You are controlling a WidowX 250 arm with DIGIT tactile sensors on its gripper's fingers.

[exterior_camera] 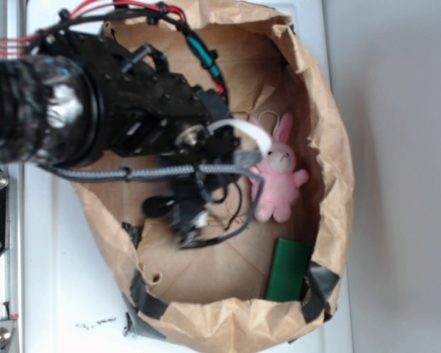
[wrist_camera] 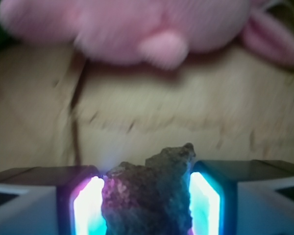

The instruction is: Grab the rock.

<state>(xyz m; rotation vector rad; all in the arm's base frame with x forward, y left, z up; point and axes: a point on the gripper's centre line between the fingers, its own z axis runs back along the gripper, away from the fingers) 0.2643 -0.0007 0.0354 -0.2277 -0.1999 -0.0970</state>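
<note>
**Rock in the jaws, lift to come**

Seen from the wrist, the rock [wrist_camera: 149, 193] sits squarely between the two lit pads [wrist_camera: 88, 210] of the gripper [wrist_camera: 147, 208], its lumpy brown-grey flanks touching both glowing faces and its pointed end poking up past them. The jaws are pinched onto the stone; the grasp itself looks made, so the step in hand is securing it. The next move, by this reading, calls for a straight lift off the brown paper floor [wrist_camera: 152, 112] without loosening the squeeze, since the stone's irregular surface gives the flat pads few points to bear on and it could twist or slip.

Beyond the rock lies a bare stretch of creased paper, then the pink plush bunny [wrist_camera: 137, 29], blurred, well apart from the jaws. In the exterior view the black arm [exterior_camera: 132, 103] reaches into the crumpled paper bag [exterior_camera: 323, 147], hiding the rock and the fingertips entirely. The bunny lies just beside the arm's end, a flat dark green block [exterior_camera: 288, 269] rests near the bag's wall, and loose cables trail below the wrist. The bag's raised walls crowd any sideways exit; upward seems the clear way.
</note>
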